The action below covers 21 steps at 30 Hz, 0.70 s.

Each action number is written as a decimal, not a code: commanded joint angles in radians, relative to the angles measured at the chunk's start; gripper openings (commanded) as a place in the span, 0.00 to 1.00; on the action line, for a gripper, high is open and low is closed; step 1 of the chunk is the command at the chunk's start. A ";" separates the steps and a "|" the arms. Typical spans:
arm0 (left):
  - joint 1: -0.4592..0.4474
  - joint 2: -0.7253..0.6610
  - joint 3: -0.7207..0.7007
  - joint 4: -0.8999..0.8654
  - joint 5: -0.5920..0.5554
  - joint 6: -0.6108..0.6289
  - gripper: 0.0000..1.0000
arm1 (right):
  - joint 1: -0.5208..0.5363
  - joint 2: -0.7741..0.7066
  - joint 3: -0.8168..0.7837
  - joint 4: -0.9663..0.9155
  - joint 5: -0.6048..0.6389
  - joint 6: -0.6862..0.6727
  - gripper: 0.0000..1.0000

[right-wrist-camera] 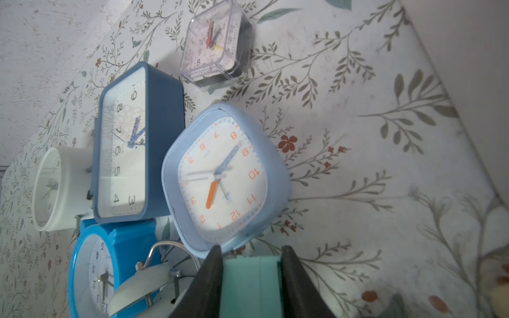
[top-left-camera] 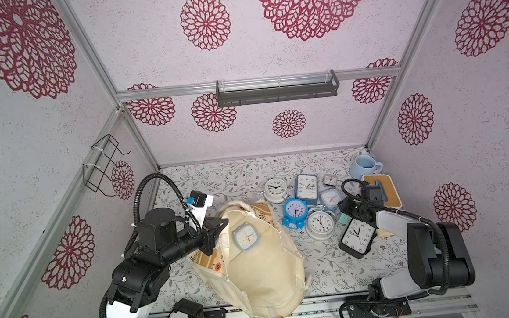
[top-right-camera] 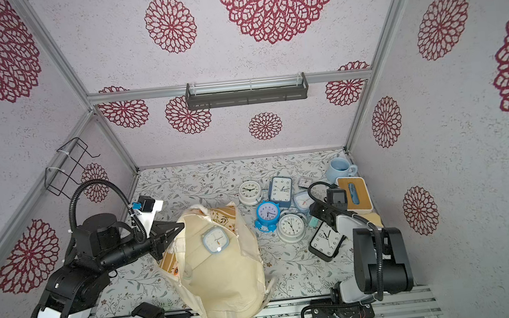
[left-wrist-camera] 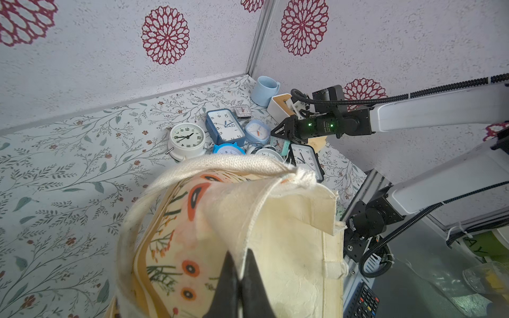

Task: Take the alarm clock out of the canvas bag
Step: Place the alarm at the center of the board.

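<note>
Floral-cloth table [top-left-camera: 216, 176], white booth, red medallions on the walls. Nearest is the bag [top-left-camera: 264, 276], slumped at front centre. My left gripper [left-wrist-camera: 239, 252] is pinched tight on its rim and lifted, I'd say to hold the mouth open. Left arm comes in from front left, wrist about level. Clock [top-left-camera: 245, 237] lies face-up on the cream lining, inside the bag as far as I can tell. Further back, my right gripper [right-wrist-camera: 252, 247] straddles a teal clock [right-wrist-camera: 249, 286], jaws narrow and seemingly touching both sides. It sits low at the pile [top-left-camera: 308, 205], likely a drop-off. Right forearm stretches back from a raised elbow.
</note>
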 commanded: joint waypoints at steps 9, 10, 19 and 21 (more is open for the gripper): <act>0.005 0.010 0.049 0.130 0.014 0.011 0.00 | -0.002 -0.017 0.037 -0.034 0.085 -0.050 0.68; 0.005 0.011 0.050 0.134 0.015 0.009 0.00 | -0.002 -0.028 0.037 -0.043 0.101 -0.052 0.71; 0.005 0.011 0.047 0.139 0.015 0.005 0.00 | 0.000 -0.112 0.080 -0.160 0.136 -0.090 0.78; 0.004 0.008 0.045 0.139 0.013 0.009 0.00 | 0.009 -0.155 0.083 -0.206 0.139 -0.108 0.78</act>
